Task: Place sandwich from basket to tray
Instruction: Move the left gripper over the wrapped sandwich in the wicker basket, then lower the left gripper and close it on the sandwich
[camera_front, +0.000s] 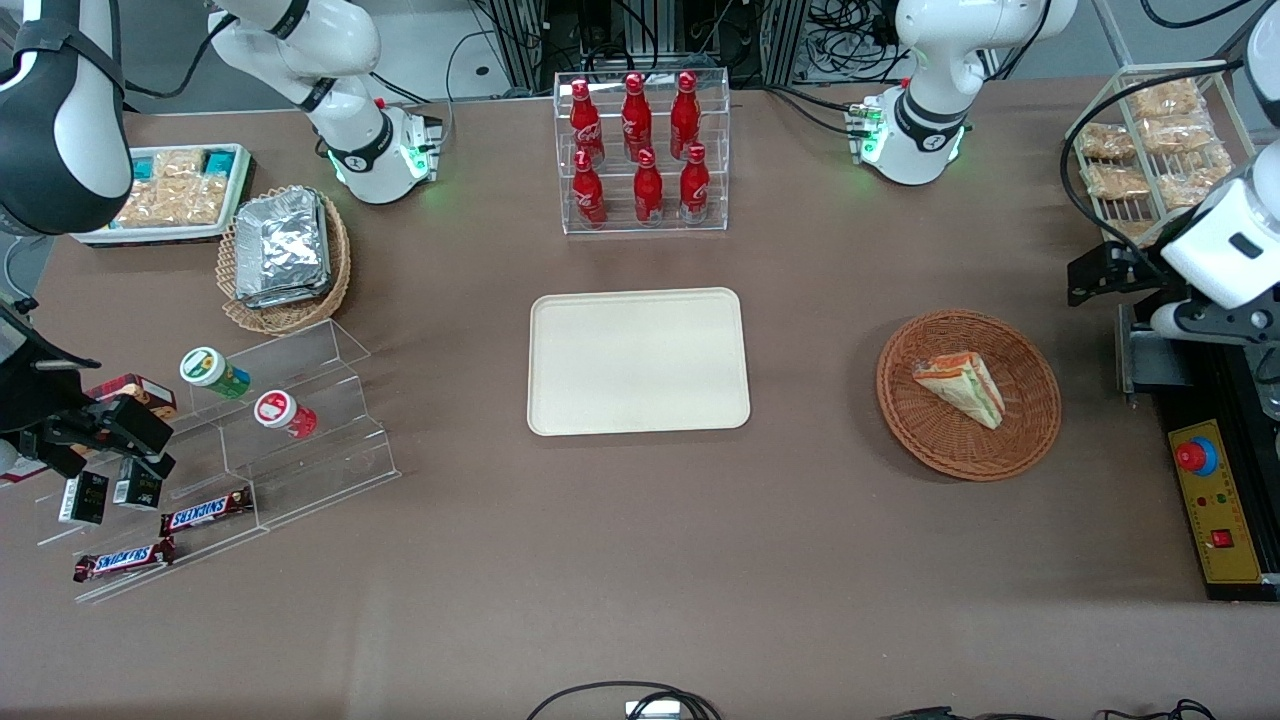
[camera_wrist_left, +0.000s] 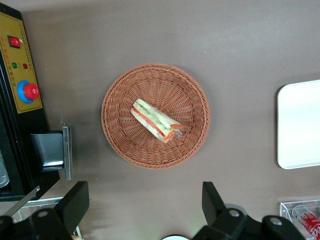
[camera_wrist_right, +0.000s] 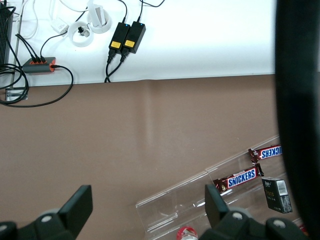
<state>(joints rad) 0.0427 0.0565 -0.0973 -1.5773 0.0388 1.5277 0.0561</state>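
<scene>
One sandwich is lying in the one reddish-brown basket, toward the working arm's end of the table. One cream tray is sitting mid-table, well apart from it. The gripper is hovering above the basket, fingers spread wide apart.
</scene>
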